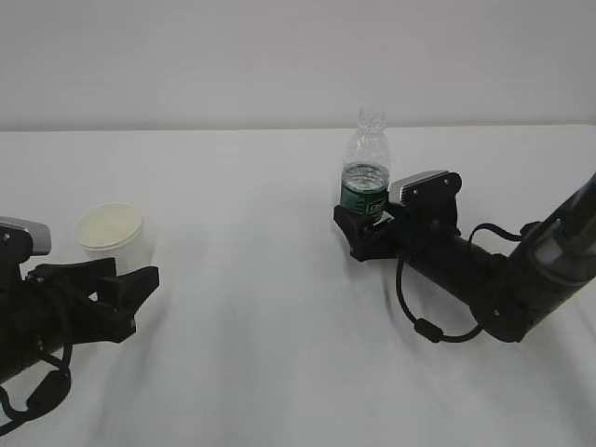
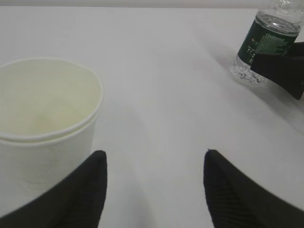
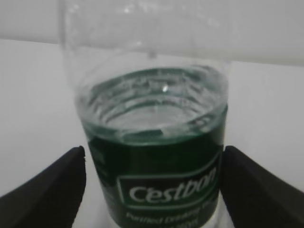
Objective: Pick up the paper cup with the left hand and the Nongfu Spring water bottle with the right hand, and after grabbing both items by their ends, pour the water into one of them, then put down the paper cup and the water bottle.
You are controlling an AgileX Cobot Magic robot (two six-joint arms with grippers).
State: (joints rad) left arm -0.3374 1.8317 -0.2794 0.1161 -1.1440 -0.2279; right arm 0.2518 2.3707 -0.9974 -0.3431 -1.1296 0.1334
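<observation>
Counted on the bench [image 1: 279,372]: one paper cup [image 1: 112,235], one water bottle [image 1: 365,172], and two pincers, left [image 1: 126,293] and right [image 1: 358,228].

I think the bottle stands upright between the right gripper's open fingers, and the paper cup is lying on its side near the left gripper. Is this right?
Not quite. The paper cup is not lying on its side: it stands upright, mouth up, as the left wrist view shows. The rest holds: the bottle stands upright between the open fingers of the right gripper, and the cup is near the left gripper.

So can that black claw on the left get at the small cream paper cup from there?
Probably yes: the left gripper is open beside the cream paper cup, nothing between them, though the cup sits off-centre.
</observation>
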